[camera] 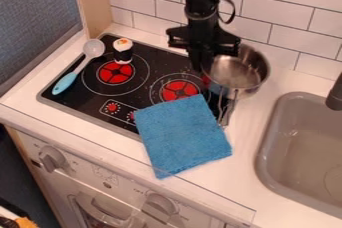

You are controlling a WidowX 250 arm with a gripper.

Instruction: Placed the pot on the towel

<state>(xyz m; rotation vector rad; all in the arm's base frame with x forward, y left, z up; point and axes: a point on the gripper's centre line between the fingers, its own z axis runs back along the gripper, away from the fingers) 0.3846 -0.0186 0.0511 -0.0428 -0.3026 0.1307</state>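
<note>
Pot (238,72) located at the stove's rear right corner, behind the towel (182,136) and off it; whether it bears weight there or hangs slightly raised cannot be determined. The end effector (203,63) is at the pot's left rim. It is closed on that rim.

Risks, in my judgement. A hold at one side of the rim would leave the weight off-centre, so the pot could swing or tip when carried. The handle (222,113) points frontward close to the towel's right edge; carried low, it could snag the cloth and drag or bunch it. The towel lies partly over the stove edge and partly on the tabletop, so a pot released across that step could rock. Set down too far right, it would miss the cloth.

Surface: white tabletop (248,183); black stove (144,72) with red burner discs. On the stove's left, a blue-handled spoon (79,67) and a small sushi toy (123,51). To the right, a grey sink (300,147) under a dark faucet (335,95). Behind, white tile (304,34); at left, a grey panel (37,12). Knobs (52,159) on the front face below.
</note>
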